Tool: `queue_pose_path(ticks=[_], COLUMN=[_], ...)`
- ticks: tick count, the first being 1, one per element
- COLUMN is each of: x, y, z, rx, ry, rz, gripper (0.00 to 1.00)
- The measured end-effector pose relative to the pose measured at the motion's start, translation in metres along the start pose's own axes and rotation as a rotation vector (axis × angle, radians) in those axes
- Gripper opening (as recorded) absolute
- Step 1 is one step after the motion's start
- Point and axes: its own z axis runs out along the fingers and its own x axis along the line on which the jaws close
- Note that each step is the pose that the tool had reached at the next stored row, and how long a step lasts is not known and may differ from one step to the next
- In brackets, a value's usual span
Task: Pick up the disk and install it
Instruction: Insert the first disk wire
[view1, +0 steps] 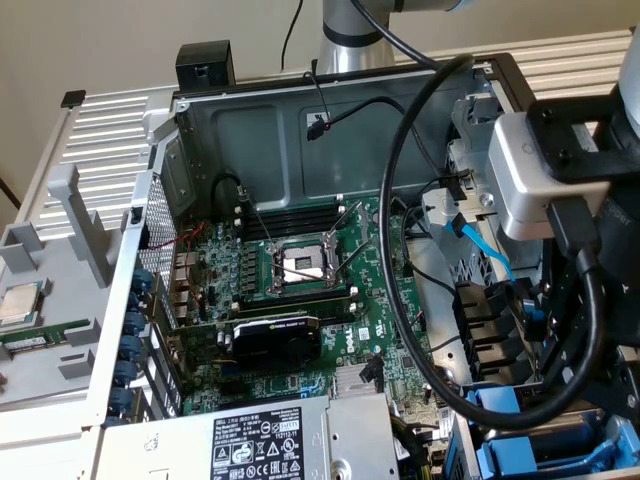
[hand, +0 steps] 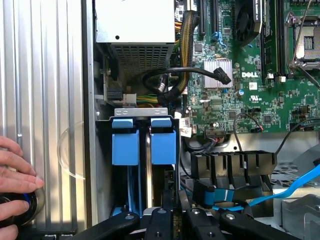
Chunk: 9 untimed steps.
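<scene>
In the wrist view the disk (hand: 164, 142) stands edge-on in a slot of the black drive cage (hand: 140, 112). Its bright blue carrier frame shows, while the silver body is hidden inside the slot. My gripper (hand: 175, 202) sits right over the near end of that carrier, and its black fingers (hand: 168, 207) are drawn close together on it. A second blue carrier (hand: 125, 145) fills the neighbouring slot. In the exterior view my wrist (view1: 530, 175) hangs over the blue drive bays (view1: 500, 405) at the case's lower right corner.
A person's hand (hand: 15, 172) rests on the ribbed table beside the case. The grey power-supply box (view1: 260, 440) sits next to the cage. A thick black cable (view1: 400, 250) loops over the motherboard (view1: 300, 290), and blue data cables (hand: 295, 185) run nearby. A CPU chip (view1: 20, 303) lies on a tray.
</scene>
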Motion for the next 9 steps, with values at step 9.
queue_pose_path(ticks=[9], x=[-0.0002], y=[-0.0005], z=[0.0002], rx=[0.0000], ry=[0.0000], rz=[0.000], gripper=[0.16])
